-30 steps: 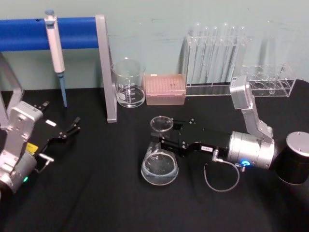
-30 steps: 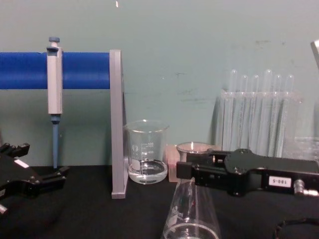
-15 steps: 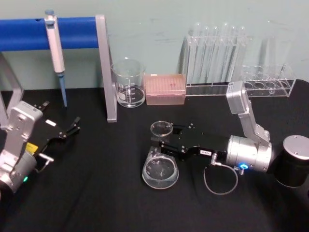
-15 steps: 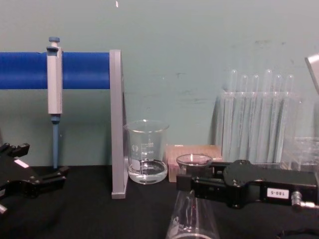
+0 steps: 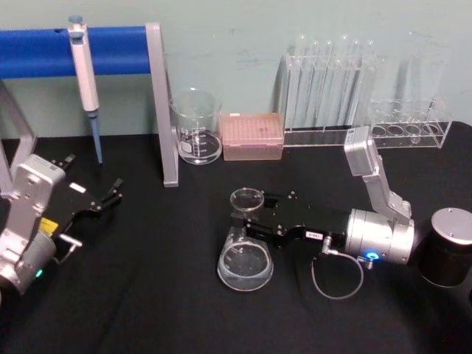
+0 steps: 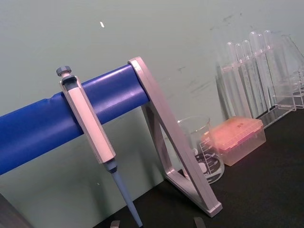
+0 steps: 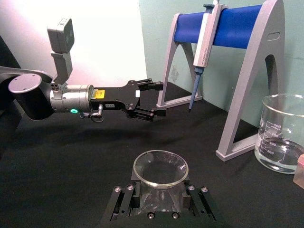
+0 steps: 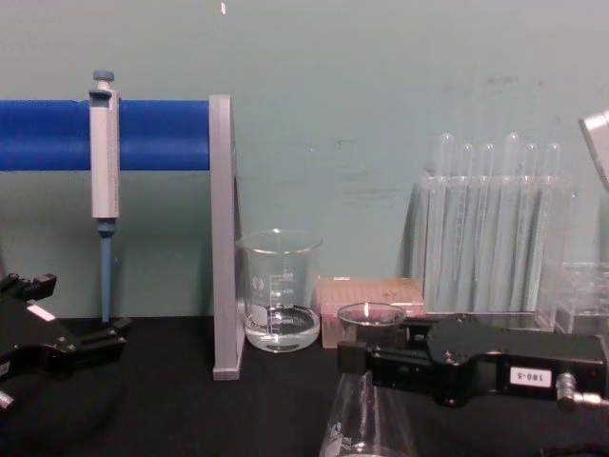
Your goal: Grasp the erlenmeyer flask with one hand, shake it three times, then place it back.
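- Erlenmeyer flask point(image 5: 245, 259) upright near the middle of the black tabletop point(image 5: 147, 302), nearer than the beaker point(image 5: 197, 136) and the pink tip box point(image 5: 253, 137); cannot tell whether the base touches the tabletop or sits just above it.
- Right claw point(image 5: 246, 219) stretched in level from the right, pinching the flask's neck just under the flared rim — neck gripped from both sides.
- Left claw point(image 7: 156, 99) parked well apart at the left, spread wide, holding nothing.
- Far left: pipette point(image 5: 83, 66) hanging on the blue-barred stand point(image 5: 158, 103).
- Far right: test tubes point(image 5: 328, 77) standing in a clear rack.
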Tool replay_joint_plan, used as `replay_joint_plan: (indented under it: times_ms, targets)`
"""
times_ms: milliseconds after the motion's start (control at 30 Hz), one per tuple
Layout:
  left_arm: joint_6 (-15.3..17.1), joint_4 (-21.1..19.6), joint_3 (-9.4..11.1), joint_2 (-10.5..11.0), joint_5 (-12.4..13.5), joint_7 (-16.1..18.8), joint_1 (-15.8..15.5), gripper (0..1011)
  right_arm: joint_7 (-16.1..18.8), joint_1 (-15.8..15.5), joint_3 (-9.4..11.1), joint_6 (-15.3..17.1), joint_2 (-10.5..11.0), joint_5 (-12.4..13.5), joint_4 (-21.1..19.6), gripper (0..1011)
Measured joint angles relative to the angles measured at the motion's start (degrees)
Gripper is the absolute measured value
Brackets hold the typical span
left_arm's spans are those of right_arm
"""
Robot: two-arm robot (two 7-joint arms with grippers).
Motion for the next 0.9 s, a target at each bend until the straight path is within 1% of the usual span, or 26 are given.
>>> replay_joint_plan:
  times_ms: [900]
  targets:
    - [0.0,0.0,0.0,0.0,0.0,0.0,0.0,1001,-0.4,-0.1,0.0,0.5,0.1,-0.2,-0.1,450]
